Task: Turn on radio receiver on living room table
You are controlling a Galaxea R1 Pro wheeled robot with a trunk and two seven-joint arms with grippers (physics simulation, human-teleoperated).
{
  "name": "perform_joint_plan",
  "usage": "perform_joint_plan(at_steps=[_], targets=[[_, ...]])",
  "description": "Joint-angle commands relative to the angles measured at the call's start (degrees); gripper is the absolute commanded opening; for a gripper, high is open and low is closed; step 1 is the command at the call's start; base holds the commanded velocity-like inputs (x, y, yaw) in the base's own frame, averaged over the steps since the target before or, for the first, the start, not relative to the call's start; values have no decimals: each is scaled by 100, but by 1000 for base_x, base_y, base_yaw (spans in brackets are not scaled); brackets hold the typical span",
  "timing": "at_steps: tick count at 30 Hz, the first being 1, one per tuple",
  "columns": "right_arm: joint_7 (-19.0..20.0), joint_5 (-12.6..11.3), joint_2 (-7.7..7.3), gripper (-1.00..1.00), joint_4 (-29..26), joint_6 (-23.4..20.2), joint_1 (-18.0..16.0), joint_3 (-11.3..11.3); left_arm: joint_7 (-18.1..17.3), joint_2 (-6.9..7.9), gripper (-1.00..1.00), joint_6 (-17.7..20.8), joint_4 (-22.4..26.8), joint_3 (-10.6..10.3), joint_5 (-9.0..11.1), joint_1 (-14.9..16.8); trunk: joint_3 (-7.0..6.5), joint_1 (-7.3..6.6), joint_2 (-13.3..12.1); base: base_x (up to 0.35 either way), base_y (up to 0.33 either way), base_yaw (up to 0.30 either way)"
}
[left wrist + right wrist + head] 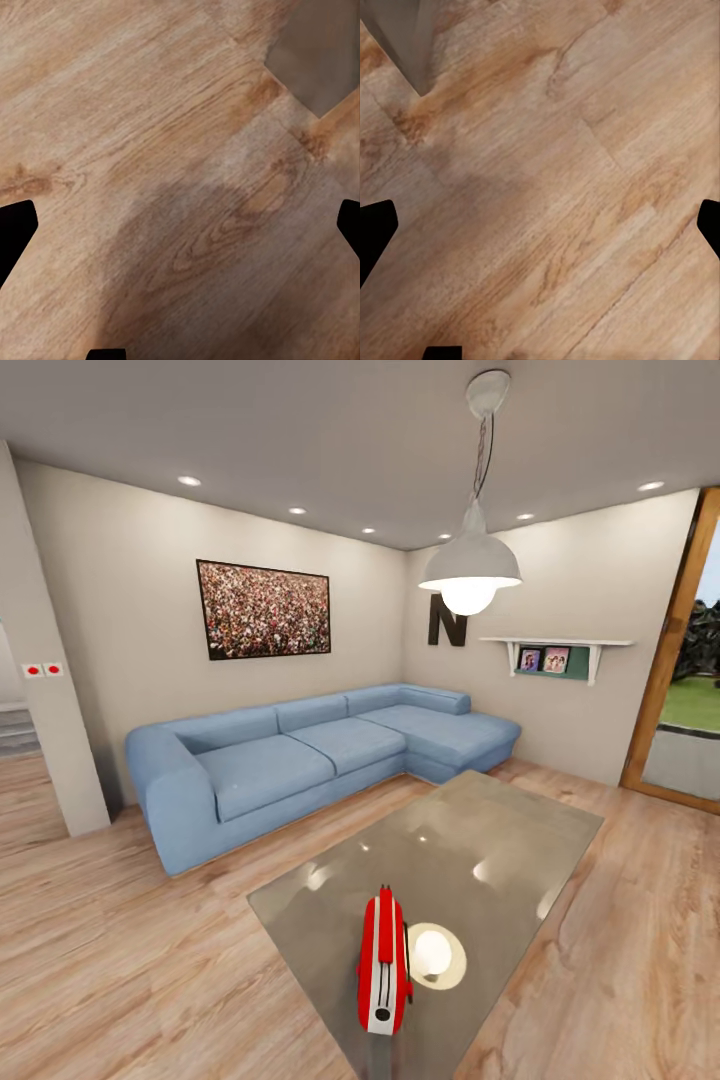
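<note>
Your left gripper is spread wide: in the left wrist view its two dark fingertips sit at opposite edges of the picture with bare floor between them. Nothing is held, and nothing touches either pad. A grey corner of the table appears near one edge of that view, apart from the fingers.

Your right gripper is in the same condition: the fingers stand far apart at the two edges of the right wrist view, over wood planks, carrying nothing. A grey table corner also appears there, well clear of the fingers.

In the head view, the radio receiver stands on edge on the near part of the glass table, its red body and white edge band facing you. The dial face cannot be seen from this angle. The reflection of the pendant lamp lies on the glass just beside it. The blue sofa runs along the far walls of the living room.
</note>
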State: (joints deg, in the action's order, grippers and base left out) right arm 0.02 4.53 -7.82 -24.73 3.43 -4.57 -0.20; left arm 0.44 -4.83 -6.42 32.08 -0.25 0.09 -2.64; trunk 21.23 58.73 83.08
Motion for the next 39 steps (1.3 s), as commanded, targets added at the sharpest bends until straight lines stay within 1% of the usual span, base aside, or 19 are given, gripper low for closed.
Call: perform_joint_plan(at_steps=[1,6,28,32,36,39], targets=[[2,2,0,100,-1,0,0,1,0,0,100,0,0,1,0,0,0,0,0,0,0,-2],[2,1,0,100,0,0,0,-4,0,0,100,0,0,-1,0,0,19,0,0,0,0,0],[0,-12,0,100,-1,0,0,-6,0,0,100,-3,0,-1,0,0,214,0,0,0,0,0],[2,-11,0,100,0,0,0,-1,-7,0,100,-20,0,-1,1,0,224,0,0,0,0,0],[1,-9,0,100,-1,0,0,-1,-4,3,100,-137,0,4,0,0,226,0,0,0,0,0],[0,-7,0,100,-2,0,0,1,-1,8,100,-160,0,18,0,0,226,0,0,0,149,0]])
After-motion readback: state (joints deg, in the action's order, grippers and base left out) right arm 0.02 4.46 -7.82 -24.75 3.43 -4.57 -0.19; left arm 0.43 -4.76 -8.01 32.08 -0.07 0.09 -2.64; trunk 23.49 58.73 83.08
